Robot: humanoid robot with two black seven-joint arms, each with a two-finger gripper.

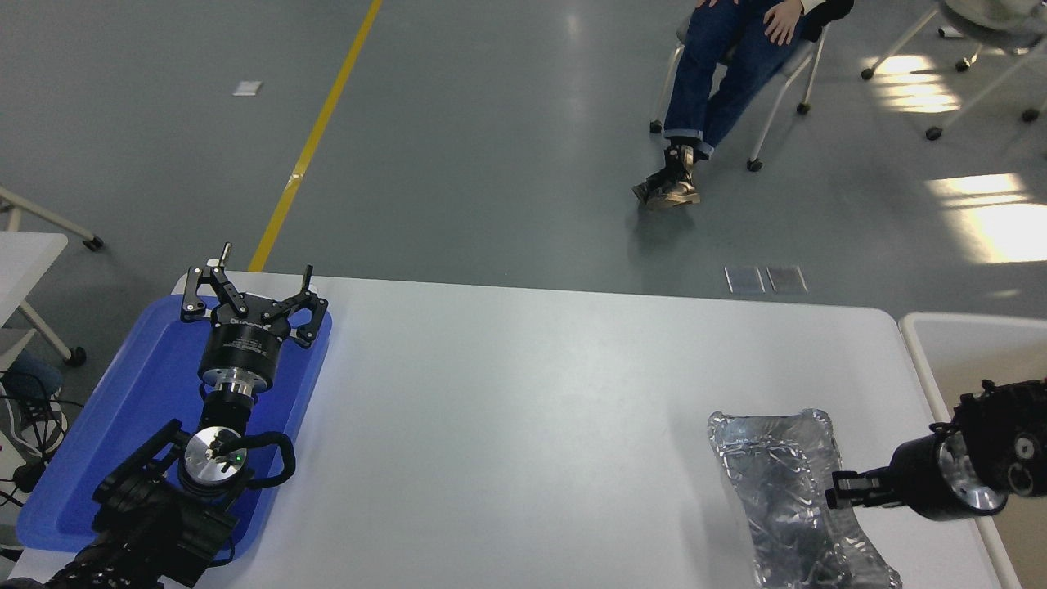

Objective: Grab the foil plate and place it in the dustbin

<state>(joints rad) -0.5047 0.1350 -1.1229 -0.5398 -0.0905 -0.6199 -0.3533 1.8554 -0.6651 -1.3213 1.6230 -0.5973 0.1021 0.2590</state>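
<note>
The foil plate [777, 483] is a crinkled silver tray at the table's near right, tilted, with its near end running toward the front edge. My right gripper [842, 492] comes in from the right edge and is shut on the plate's right rim. The dustbin [920, 348], with a white rim and beige inside, stands just past the table's right end, behind my right arm. My left gripper [249, 288] is parked open over the blue tray at the left.
A flat blue tray [106, 433] lies at the table's left end under my left arm. A person sits on a chair [736, 65] beyond the far side. Another table's corner [24, 262] is at the left. The small paper ball is hidden.
</note>
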